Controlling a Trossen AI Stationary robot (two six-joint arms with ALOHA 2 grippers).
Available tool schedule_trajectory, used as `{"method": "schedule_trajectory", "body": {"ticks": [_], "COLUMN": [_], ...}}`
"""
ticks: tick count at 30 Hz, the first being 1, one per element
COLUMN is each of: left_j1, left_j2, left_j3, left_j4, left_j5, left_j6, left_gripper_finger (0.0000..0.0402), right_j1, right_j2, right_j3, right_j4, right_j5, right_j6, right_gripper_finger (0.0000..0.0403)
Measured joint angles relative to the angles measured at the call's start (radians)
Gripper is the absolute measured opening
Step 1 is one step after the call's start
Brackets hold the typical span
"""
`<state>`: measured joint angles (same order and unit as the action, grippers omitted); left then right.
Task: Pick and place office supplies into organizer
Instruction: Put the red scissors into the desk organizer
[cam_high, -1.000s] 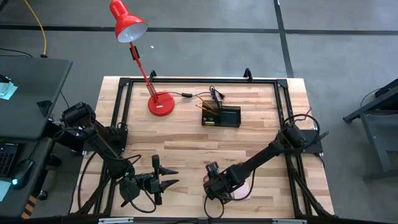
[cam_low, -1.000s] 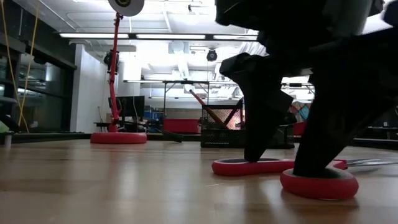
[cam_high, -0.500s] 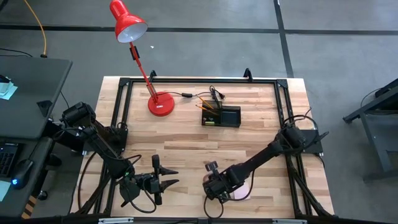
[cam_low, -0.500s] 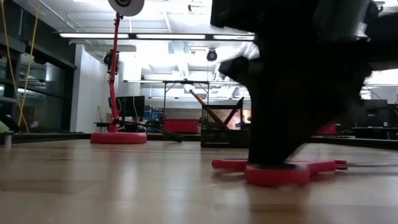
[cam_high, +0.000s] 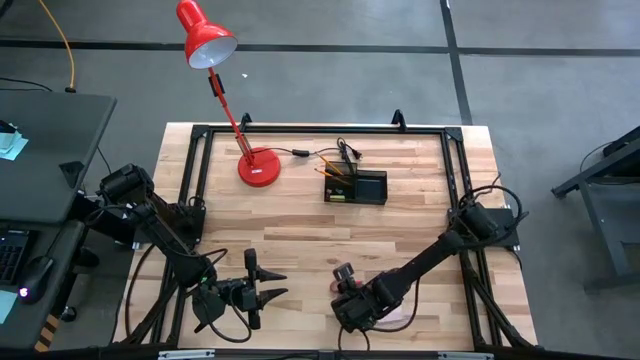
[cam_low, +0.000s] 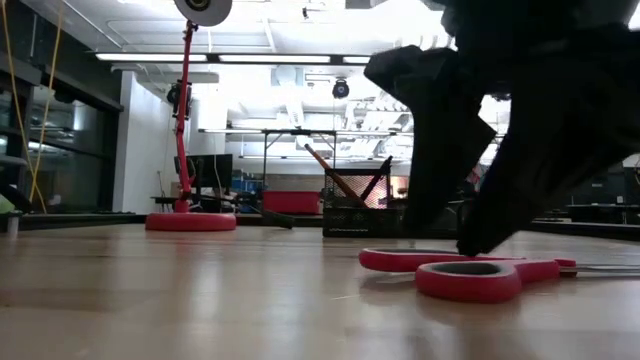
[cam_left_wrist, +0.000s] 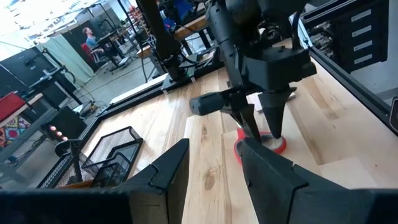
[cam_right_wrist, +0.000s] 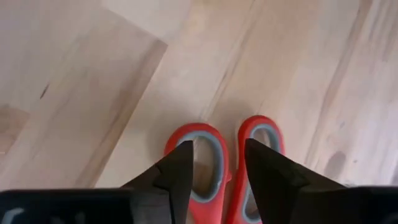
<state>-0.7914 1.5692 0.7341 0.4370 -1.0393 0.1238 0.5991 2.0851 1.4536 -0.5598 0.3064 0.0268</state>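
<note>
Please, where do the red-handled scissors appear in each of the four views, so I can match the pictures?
High view: scissors hidden under the right gripper at the near table edge.
Low view: scissors flat on the wood, lower right.
Left wrist view: red handles beneath the far gripper.
Right wrist view: both handle loops centre-bottom, under the open jaws.
Shared landmark: the right gripper above them.
</note>
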Motion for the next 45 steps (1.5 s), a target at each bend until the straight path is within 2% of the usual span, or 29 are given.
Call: {"method": "schedule_trajectory", "body": {"ticks": [3, 7, 12, 24, 38, 41, 45], "left_j1": [0.000, 0.000, 0.000, 0.000, 0.019, 0.019, 0.020], "left_j2": [0.000, 0.000, 0.000, 0.013, 0.019, 0.019, 0.019], "left_j3": [0.000, 0.000, 0.000, -0.001, -0.001, -0.001, -0.001], "left_j4": [0.001, 0.001, 0.001, 0.009, 0.017, 0.016, 0.016], "left_j5": [0.000, 0.000, 0.000, 0.007, 0.045, 0.045, 0.038], "left_j6": [0.000, -0.001, -0.001, -0.001, 0.000, 0.000, 0.000], "left_gripper_finger": [0.0134, 0.0134, 0.0134, 0.0134, 0.0134, 0.0134, 0.0134], "right_j1": [0.005, 0.004, -0.016, -0.049, -0.069, -0.068, -0.077], "right_j2": [-0.002, -0.002, -0.002, 0.001, 0.049, 0.045, 0.045], "right_j3": [0.000, 0.000, 0.001, 0.002, 0.010, 0.008, 0.006], "right_j4": [-0.002, -0.027, -0.032, -0.041, -0.027, -0.027, -0.004], "right_j5": [0.008, 0.032, 0.007, -0.072, -0.095, -0.073, -0.048], "right_j6": [0.000, 0.017, 0.018, 0.020, 0.021, 0.014, 0.010], "right_gripper_finger": [0.0133, 0.0105, 0.0089, 0.0138, 0.0140, 0.0118, 0.0039]}}
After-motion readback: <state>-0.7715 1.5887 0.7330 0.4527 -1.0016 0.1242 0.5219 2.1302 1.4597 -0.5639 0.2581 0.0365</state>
